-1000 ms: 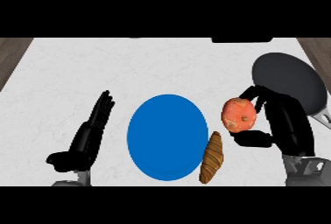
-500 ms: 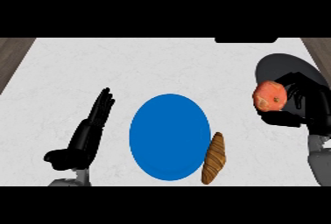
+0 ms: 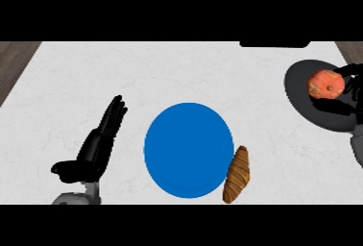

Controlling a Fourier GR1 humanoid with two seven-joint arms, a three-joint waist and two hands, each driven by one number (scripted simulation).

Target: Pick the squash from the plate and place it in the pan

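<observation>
**Squash held over the pan at the right edge**

The counter (image 3: 85, 72) is a white, faintly marbled slab that fills the view, with brown wood-grain strips showing at the far left and far right corners.

The plate (image 3: 188, 150) is a flat, matte blue disc, seen as a tall oval at the centre of the counter. Its surface is bare.

The pan (image 3: 301, 91) is a dark grey, round, shallow vessel at the right edge, well apart from the plate.

The left hand (image 3: 99, 141) hovers above the counter left of the plate, fingers straight and together, pointing away from the robot, holding nothing.

The right hand (image 3: 346, 98) is black and lies over the pan's right part. Its fingers curl round the squash.

The croissant (image 3: 237, 174) is an elongated, brown, ridged pastry lying on the counter, touching the plate's lower right rim.

The squash (image 3: 325, 82) is round, orange-red with pale mottling. It sits over the pan's upper area, at the left side of the right hand, within the fingers' curl.
</observation>
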